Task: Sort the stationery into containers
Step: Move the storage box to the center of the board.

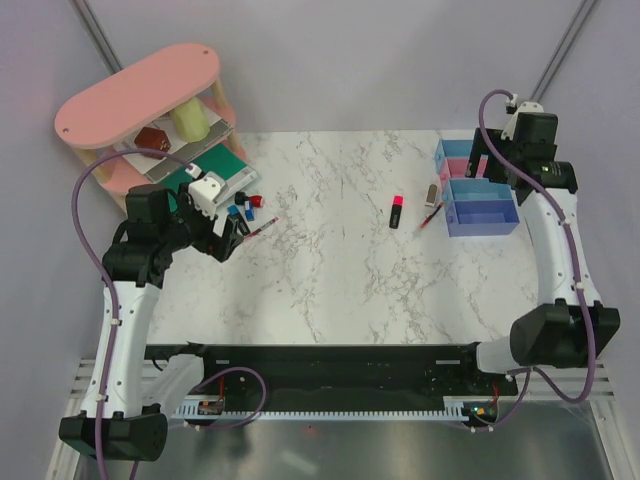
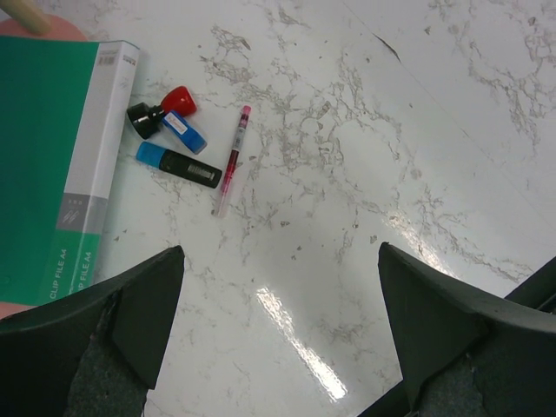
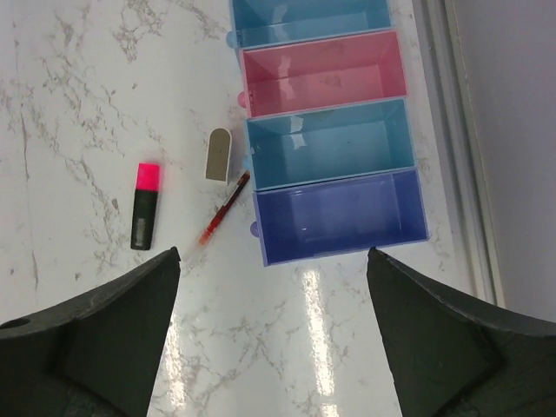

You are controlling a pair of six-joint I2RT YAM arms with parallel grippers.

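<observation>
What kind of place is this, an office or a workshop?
Likely a robot test bench in a lab: a left arm and a right arm bolted to one marble-look table, plain grey walls around it, pens and four plastic bins laid out.

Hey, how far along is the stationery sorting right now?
Done: nothing; the four bins look empty where visible. In hand: nothing; left gripper and right gripper are open, holding nothing. Remaining: pink-capped marker, red pen and beige block beside the bins; blue-capped marker, pink pen, red-and-black piece and blue block by the green folder.
</observation>
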